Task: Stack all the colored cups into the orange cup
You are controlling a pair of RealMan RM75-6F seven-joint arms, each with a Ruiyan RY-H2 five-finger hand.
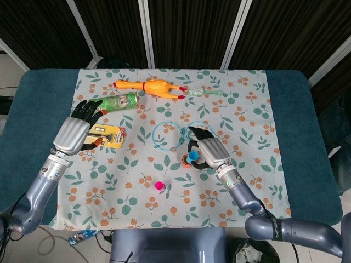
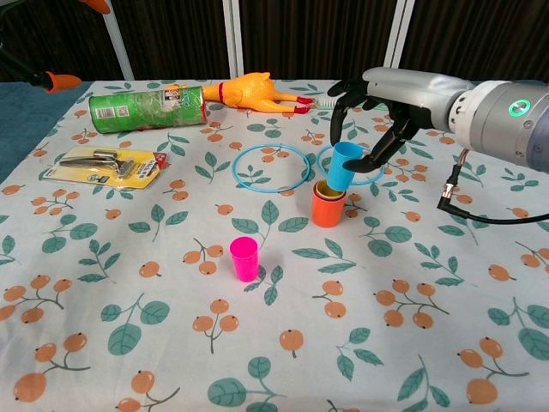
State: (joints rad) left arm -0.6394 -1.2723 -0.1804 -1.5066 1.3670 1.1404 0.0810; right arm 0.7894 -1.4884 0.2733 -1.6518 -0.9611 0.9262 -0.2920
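Note:
My right hand (image 2: 377, 107) (image 1: 208, 150) holds a blue cup (image 2: 345, 165) (image 1: 191, 158), tilted, its base just over the mouth of the orange cup (image 2: 328, 208). Inside the orange cup sits a yellow cup (image 2: 326, 187), showing as a yellow rim. The orange cup is mostly hidden under the hand in the head view. A pink cup (image 2: 244, 258) (image 1: 159, 185) stands upright by itself nearer the front of the table. My left hand (image 1: 75, 130) is open above the far left of the cloth, holding nothing.
Two blue rings (image 2: 272, 166) (image 2: 345, 163) lie just behind the orange cup. A carded tool package (image 2: 110, 165), a green can (image 2: 147, 107) on its side, a rubber chicken (image 2: 253, 92) and a toothbrush (image 1: 207, 93) lie at the back and left.

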